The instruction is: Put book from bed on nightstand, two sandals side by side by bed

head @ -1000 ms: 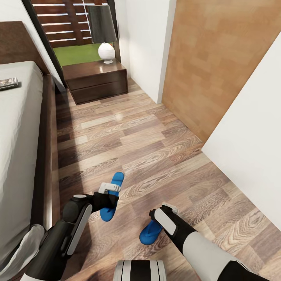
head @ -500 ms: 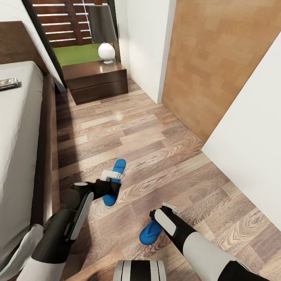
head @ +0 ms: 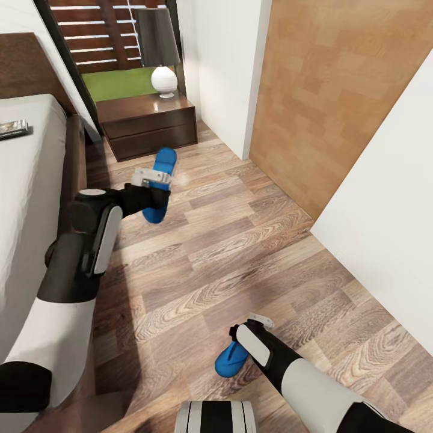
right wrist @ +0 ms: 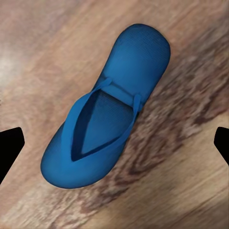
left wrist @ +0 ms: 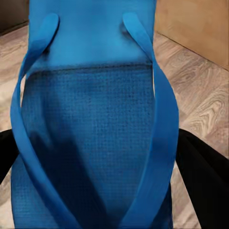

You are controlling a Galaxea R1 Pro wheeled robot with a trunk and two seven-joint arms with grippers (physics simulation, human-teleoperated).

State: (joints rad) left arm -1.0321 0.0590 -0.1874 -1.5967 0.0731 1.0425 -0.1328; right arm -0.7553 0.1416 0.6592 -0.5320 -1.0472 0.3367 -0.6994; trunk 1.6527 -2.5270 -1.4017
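Observation:
In the head view my left gripper point(head: 153, 183) is shut on one blue sandal point(head: 164, 161), held in the air beside the bed point(head: 27, 204), short of the nightstand point(head: 147, 123). The left wrist view shows that sandal point(left wrist: 95, 124) up close, with black fingers point(left wrist: 202, 186) on either side of it. The other sandal point(head: 230, 358) lies flat on the plank floor at the near side. Above it hovers my right gripper point(head: 249, 325), open. In the right wrist view that sandal point(right wrist: 107, 129) is between the spread fingertips point(right wrist: 9, 150), untouched. The book point(head: 13, 128) rests on the grey mattress at the far left.
A white-based lamp with a dark shade point(head: 159, 51) stands on the nightstand. A white wall corner point(head: 225, 78) and a wooden panel point(head: 337, 90) close off the right side. Plank floor point(head: 222, 240) stretches between bed and wall.
My left arm has lifted its sandal and swung it away from me along the bed towards the nightstand. The right arm and the floor sandal have stayed put.

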